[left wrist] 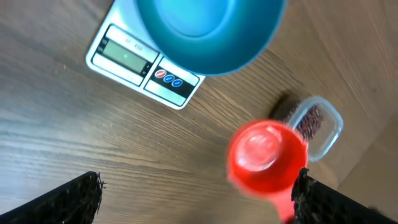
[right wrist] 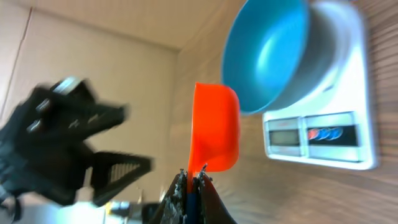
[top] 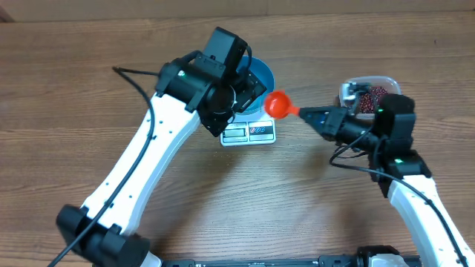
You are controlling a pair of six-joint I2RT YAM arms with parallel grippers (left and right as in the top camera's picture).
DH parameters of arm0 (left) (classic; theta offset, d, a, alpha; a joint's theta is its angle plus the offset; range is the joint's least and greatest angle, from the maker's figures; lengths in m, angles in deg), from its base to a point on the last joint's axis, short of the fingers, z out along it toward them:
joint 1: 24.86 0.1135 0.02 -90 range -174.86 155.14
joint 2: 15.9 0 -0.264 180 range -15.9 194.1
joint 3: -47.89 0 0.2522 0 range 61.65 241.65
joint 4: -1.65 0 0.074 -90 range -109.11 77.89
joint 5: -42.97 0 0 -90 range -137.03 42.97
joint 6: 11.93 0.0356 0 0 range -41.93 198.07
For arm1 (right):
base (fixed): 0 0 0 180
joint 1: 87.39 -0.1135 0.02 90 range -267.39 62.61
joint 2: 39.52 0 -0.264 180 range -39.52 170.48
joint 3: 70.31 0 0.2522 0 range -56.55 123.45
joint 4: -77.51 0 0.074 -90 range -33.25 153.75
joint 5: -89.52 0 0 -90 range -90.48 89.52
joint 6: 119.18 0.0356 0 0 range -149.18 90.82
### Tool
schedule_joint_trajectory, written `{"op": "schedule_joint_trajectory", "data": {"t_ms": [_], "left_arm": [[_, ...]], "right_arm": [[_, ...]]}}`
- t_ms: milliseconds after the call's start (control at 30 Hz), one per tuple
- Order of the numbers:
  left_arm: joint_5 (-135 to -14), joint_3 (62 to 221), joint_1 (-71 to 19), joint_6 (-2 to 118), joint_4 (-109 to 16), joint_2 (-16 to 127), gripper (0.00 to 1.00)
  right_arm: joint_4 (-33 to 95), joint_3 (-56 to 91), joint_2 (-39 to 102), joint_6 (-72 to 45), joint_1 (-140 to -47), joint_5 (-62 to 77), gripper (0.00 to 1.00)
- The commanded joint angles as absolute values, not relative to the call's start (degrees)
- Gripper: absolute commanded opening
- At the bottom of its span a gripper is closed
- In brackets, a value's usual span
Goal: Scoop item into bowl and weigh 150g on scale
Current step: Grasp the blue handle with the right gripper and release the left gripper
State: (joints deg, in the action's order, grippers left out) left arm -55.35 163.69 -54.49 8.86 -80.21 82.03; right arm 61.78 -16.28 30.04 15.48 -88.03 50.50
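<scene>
Scale (top: 249, 133) sits nearest, button panel facing the arms, with the bowl (top: 261, 74) on top, overhanging its edges and apparently empty. Just to the right, the right gripper (top: 320, 117) is clamped on the handle of a red scoop (top: 279, 104), which hangs beside the bowl and also looks empty. The left gripper (left wrist: 198, 199) hovers well above the bowl, jaws spread wide, holding nothing. Farthest right, the beans (top: 375, 94) lie in a clear tub (top: 369, 93). My worry: a loaded scoop swinging in could clip that left wrist or nudge the bowl off centre, spoiling the reading. Bare table (top: 74, 59) lies open left and front; the tub side is cramped.
</scene>
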Motion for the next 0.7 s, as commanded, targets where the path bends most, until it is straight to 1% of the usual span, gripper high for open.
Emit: {"op": "schedule_joint_trajectory", "data": {"t_ms": [0, 167, 300, 367, 400, 433, 533, 600, 667], "left_arm": [[-54.4, 165.4, -54.3, 22.6, -80.5, 77.9, 1.00], [-53.8, 165.4, -54.4, 33.5, -80.9, 77.8, 1.00], [-53.8, 165.4, -54.3, 37.6, -80.9, 77.8, 1.00], [-51.6, 165.4, -54.4, 38.3, -80.9, 77.8, 1.00], [-47.9, 165.4, -54.4, 38.3, -80.9, 77.8, 1.00], [-46.6, 165.4, -54.4, 38.3, -81.0, 77.8, 0.99], [-43.3, 165.4, -54.4, 39.3, -81.1, 77.9, 1.00], [-42.0, 165.4, -54.3, 41.7, -81.1, 77.9, 1.00], [-42.2, 165.4, -54.4, 42.5, -81.3, 77.9, 1.00]], "right_arm": [[59.5, -15.1, 29.9, 10.0, -83.7, 50.2, 0.04], [49.3, -12.8, 29.9, 3.4, -81.7, 47.3, 0.04], [38.9, -8.3, 29.8, -1.8, -81.7, 42.3, 0.04], [32.8, -5.2, 29.8, -5.1, -81.7, 38.8, 0.04], [26.5, -1.7, 29.8, -7.9, -81.7, 33.9, 0.04], [23.2, 0.1, 29.8, -9.3, -81.7, 30.9, 0.04], [15.0, 5.0, 29.8, -11.7, -81.7, 21.9, 0.04], [9.6, 8.8, 29.8, -11.7, -81.7, 13.1, 0.04], [7.3, 10.8, 29.8, -11.7, -81.7, 8.0, 0.04]]}}
